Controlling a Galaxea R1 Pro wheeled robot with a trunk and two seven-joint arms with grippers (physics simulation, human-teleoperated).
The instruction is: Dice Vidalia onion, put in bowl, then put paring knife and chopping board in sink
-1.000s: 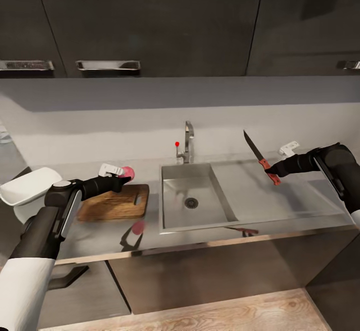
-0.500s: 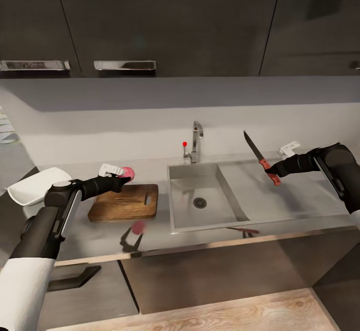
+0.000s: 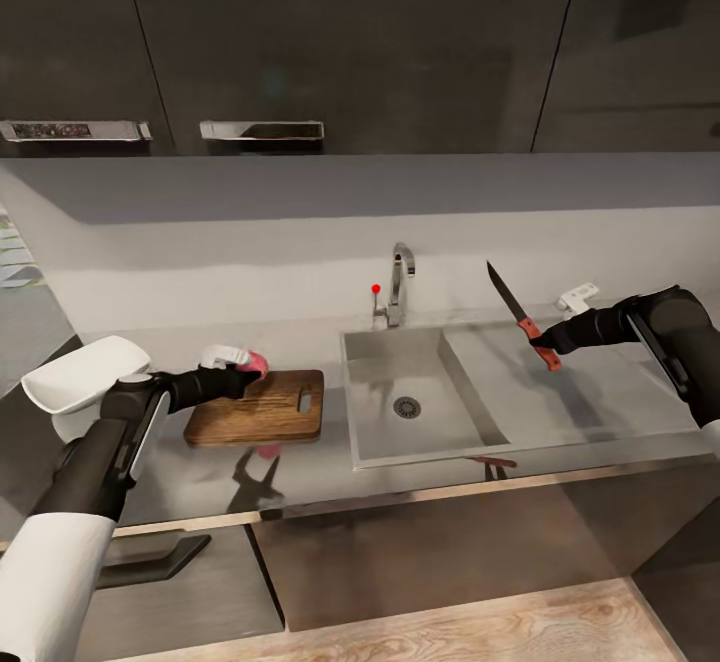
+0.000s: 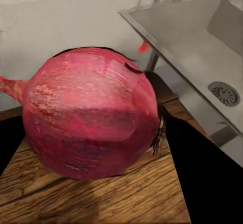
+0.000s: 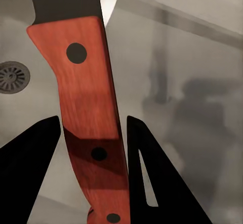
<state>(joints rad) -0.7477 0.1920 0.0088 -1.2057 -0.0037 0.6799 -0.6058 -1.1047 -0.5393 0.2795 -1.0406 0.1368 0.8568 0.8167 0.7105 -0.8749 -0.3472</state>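
Since a second ago the whole view has slid sideways, so board and sink sit further right, and my left fingers (image 3: 250,370) have dropped lower, right at the far left corner of the chopping board (image 3: 258,408). At the far left the white bowl (image 3: 82,373) sits on the desk (image 3: 300,472), just behind my left elbow. My left fingers are pinching the onion (image 4: 91,117), red-skinned, held just above the board's wood grain. Moving right, the sink (image 3: 420,410) lies open with its round drain (image 3: 406,407), chrome tap (image 3: 399,287) behind. Further right, my right fingers (image 3: 547,341) are clamped on the paring knife (image 3: 521,316) by its orange-red handle (image 5: 88,107), dark blade pointing up and left, held in the air above the drainboard (image 3: 580,392).
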